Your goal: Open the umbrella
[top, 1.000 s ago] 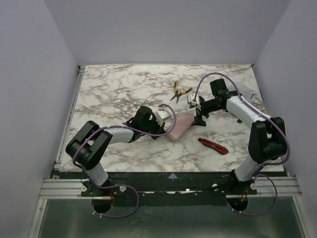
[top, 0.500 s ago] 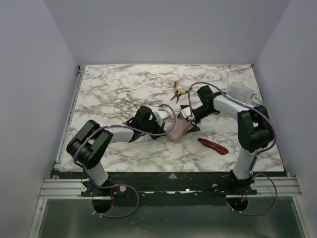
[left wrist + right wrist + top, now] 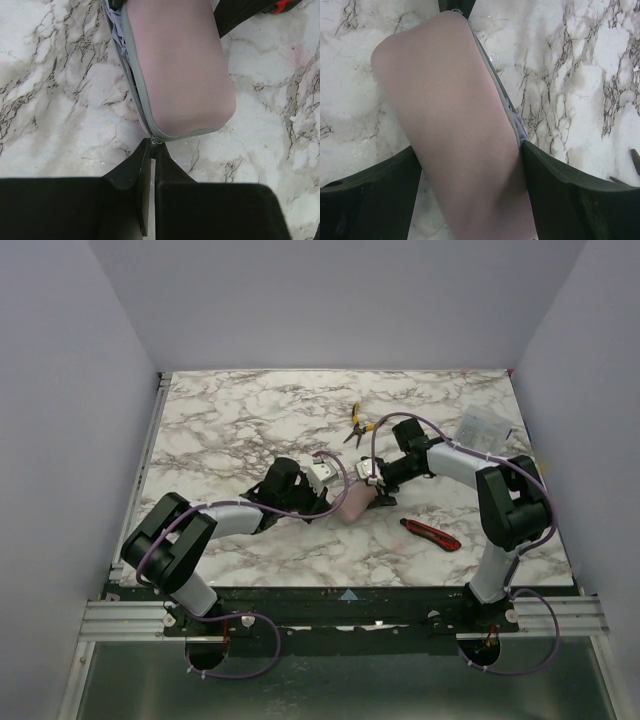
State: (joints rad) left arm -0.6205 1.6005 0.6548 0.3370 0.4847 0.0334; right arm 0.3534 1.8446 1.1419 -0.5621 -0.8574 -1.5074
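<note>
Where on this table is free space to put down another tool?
Free: the table left of the pliers; also the near strip left of the knife. Crowded: the middle, where the left hand and right hand meet at the case.

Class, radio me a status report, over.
Left gripper shut on zip pull. Right gripper clamps pale pink oblong case. Lavender umbrella inside, unopened.

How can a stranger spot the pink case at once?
On the marble table, look near the middle. The case lies there, a pink rounded oblong with a grey zip. The knife beside it is red; the pliers are yellow.
</note>
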